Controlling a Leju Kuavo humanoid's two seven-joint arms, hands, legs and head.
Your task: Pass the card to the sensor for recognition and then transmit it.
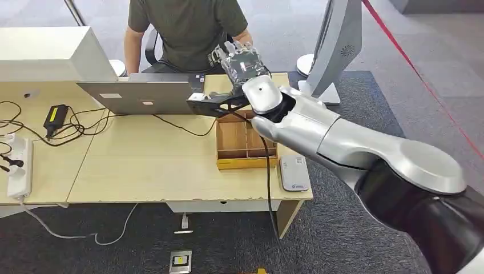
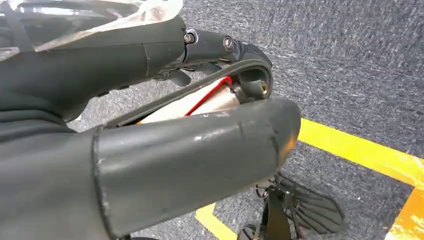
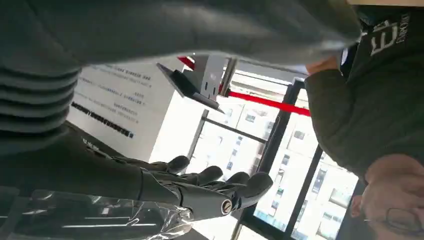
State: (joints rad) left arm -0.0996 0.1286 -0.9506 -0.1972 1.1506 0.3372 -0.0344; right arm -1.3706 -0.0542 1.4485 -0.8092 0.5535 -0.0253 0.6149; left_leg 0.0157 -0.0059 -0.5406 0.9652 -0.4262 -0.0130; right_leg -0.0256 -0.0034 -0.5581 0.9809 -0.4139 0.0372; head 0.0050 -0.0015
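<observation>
Now | my right robot hand (image 1: 244, 61) reaches over the pale wooden table (image 1: 142, 165) toward the seated person (image 1: 188, 28), fingers spread; I cannot tell whether it holds the card | grey sensor pad (image 1: 294, 173) lies behind, nearer me.

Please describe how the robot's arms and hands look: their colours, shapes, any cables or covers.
The right arm is built of rounded silver shells with black sections at the joints. A black cable hangs beside its forearm. The right hand has dark fingers, and a clear plastic wrap lies over part of it. The left hand shows a thick grey thumb, a darker finger, and similar clear plastic.
</observation>
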